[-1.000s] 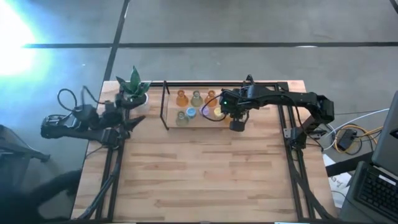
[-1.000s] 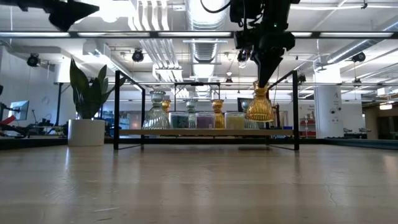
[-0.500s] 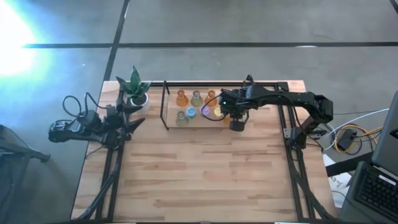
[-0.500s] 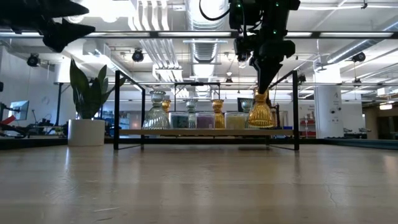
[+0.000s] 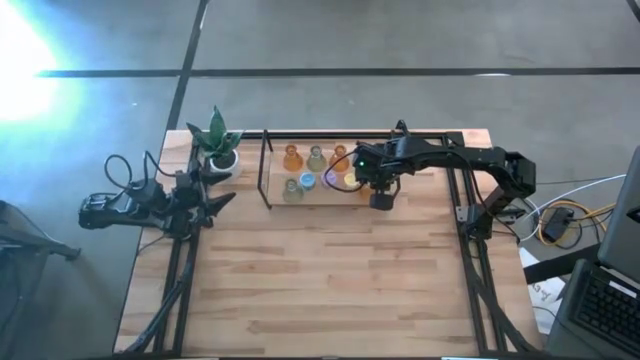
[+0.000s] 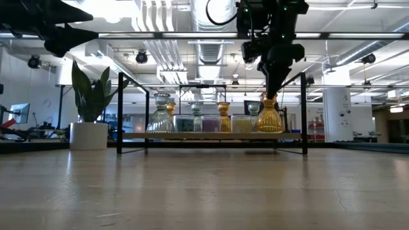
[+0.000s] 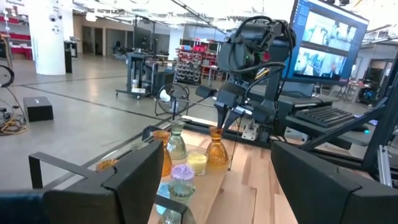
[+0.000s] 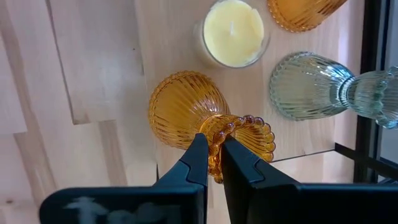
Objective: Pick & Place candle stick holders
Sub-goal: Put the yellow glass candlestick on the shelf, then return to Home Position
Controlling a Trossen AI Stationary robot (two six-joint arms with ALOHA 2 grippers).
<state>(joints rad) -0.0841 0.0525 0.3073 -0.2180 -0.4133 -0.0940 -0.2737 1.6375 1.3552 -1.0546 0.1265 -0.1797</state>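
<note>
My right gripper (image 8: 213, 163) is shut on an amber ribbed candle stick holder (image 8: 185, 109) at the right end of the wooden shelf board (image 6: 211, 135); it also shows in the low view (image 6: 269, 119). Other holders stand on the board: amber (image 5: 291, 157), olive-green (image 5: 316, 157), blue (image 5: 307, 181), and a yellow round one (image 8: 234, 31). My left gripper (image 7: 211, 180) is open and empty in the air near the table's left edge (image 5: 213, 200), facing the shelf. My right gripper pinches the amber holder's beaded top rim (image 8: 216, 140) between its two fingers. The fingers come from above, pointing down (image 6: 273, 86). The holder stands upright below them, its wide base (image 6: 269, 129) down on the shelf board.
A black metal frame (image 5: 266, 170) surrounds the board at the table's far side. A white pot with a green plant (image 5: 216, 145) stands at the far left corner. The near part of the wooden table (image 5: 320, 290) is bare wood.
My right gripper has gone down with the amber holder, which stays upright; its base has come from just above the board down onto it. My left gripper has dropped a little and kept open.
</note>
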